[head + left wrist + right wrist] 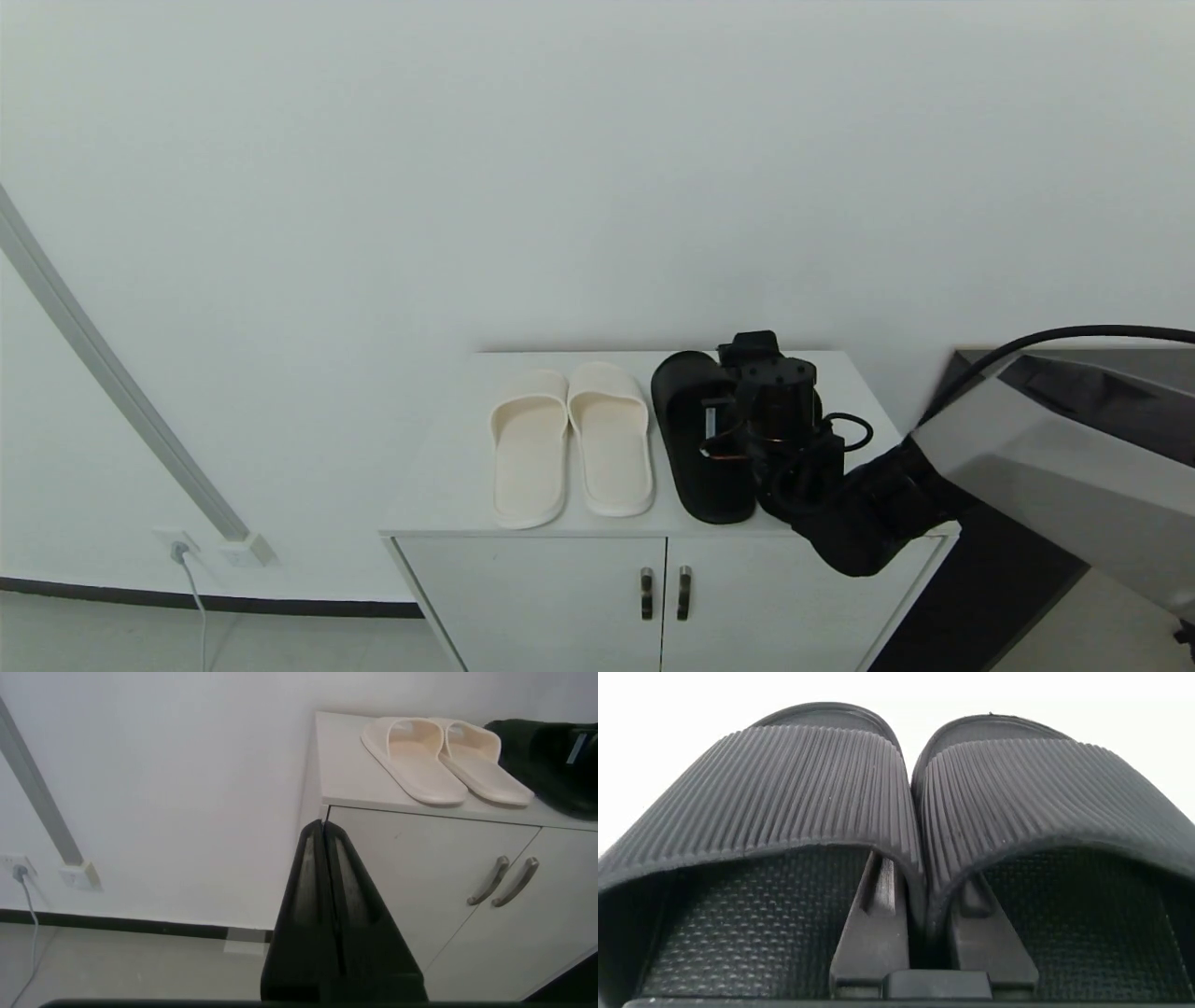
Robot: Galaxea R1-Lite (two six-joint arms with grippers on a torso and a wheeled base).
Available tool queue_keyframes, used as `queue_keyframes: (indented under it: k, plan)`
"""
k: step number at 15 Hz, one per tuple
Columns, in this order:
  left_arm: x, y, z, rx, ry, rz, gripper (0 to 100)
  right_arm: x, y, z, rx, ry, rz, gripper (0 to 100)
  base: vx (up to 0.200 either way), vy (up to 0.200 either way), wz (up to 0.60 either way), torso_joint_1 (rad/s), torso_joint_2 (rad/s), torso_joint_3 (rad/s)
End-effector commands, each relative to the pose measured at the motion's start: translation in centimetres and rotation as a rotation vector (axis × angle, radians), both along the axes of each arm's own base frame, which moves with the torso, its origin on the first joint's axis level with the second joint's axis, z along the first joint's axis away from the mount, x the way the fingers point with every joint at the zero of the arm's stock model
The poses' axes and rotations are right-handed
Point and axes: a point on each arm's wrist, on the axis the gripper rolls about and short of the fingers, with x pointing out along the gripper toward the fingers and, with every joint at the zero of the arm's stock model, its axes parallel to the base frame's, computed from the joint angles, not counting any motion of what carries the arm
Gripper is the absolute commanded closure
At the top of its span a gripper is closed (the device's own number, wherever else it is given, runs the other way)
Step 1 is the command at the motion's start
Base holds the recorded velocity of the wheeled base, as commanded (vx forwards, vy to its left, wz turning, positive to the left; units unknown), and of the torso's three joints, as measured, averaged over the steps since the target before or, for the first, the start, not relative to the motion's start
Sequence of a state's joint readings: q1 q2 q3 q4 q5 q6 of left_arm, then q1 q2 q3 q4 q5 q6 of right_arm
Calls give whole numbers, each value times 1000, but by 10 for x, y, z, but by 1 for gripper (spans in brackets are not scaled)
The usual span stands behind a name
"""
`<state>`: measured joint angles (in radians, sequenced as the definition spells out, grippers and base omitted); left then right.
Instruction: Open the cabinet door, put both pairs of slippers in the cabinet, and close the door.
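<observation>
Clamping black slippers (813,784), right end effector (923,882)

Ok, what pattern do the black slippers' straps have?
Fine parallel ribs across the straps of the black rubber slippers; clearest in right wrist view.

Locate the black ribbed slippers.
Head view: the black ribbed slippers sit on the white cabinet top's right side, beside the cream slippers, in the right pincer.

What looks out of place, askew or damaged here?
Nothing is askew or damaged: the white slippers and black slippers lie neatly paired on the cabinet. One oddity: the right gripper grips the black pair while the doors are shut.
</observation>
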<state>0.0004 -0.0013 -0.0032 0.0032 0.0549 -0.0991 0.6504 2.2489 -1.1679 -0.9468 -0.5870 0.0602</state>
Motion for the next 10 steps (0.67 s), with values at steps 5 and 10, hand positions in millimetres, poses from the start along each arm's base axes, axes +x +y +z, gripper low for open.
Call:
queue_keyframes:
  k: [5,10]
  plan:
    - [0,0,0,1,1,1,100,-92,-32,53,-9,13,367,100,0,0,0,0,0,0]
    - [0,0,0,1,1,0,100,-149,-54,55,3,90,737,100,0,0,0,0,0,0]
